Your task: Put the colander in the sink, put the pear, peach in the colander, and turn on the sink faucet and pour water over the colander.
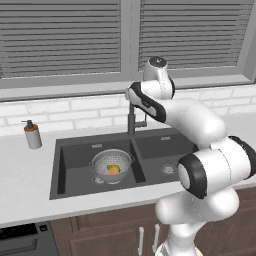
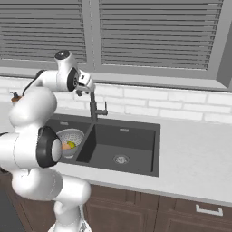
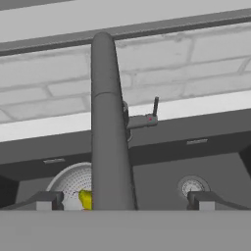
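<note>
Soap bottle point(image 1: 33, 134) on counter point(image 1: 25, 190) near wall, left of sink point(image 1: 75, 165). Colander point(image 1: 111, 165) sits in left basin, toward its right side by the divider; pear point(image 1: 113, 167) and peach point(image 1: 114, 171) inside it, touching. Faucet point(image 1: 132, 121) at sink's back edge, middle, lever point(image 3: 155, 107) on its right side, upright. Gripper point(image 3: 125, 200) up at spout point(image 3: 108, 122) top, jaws wide, a finger each side of the spout, not touching it. Right basin has only its drain point(image 2: 120, 159).
</note>
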You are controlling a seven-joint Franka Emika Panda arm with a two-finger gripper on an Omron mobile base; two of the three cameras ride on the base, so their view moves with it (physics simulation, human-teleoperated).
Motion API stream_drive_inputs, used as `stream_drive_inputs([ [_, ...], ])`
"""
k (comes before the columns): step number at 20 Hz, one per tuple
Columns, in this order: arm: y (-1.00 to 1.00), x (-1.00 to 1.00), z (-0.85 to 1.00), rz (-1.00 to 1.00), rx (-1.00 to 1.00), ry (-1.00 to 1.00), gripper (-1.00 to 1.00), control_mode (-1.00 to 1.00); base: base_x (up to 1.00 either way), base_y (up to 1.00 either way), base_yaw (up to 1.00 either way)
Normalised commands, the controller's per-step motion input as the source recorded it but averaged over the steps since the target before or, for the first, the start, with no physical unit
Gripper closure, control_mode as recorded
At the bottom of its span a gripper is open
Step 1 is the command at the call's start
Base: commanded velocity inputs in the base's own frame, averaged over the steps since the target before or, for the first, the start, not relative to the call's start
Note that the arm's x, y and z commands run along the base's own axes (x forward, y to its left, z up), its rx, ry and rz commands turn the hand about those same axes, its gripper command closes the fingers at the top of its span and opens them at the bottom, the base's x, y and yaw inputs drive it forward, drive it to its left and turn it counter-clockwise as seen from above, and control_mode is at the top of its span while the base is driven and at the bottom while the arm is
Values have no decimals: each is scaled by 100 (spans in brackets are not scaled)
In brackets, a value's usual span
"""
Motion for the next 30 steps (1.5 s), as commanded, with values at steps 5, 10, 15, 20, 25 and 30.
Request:
stream_drive_inputs([
  [5,7,69,-13,0,3,0,-100,-100,0,0,0],
  [10,18,47,-16,0,0,2,-100,-100,0,0,0],
  [15,43,8,-22,0,0,6,-100,-100,0,0,0],
  [20,63,-2,-25,-1,0,10,-100,-100,0,0,0],
  [25,73,-3,-27,-4,0,11,-100,-100,0,0,0],
  [30,83,0,-29,-7,0,11,-100,-100,0,0,0],
])
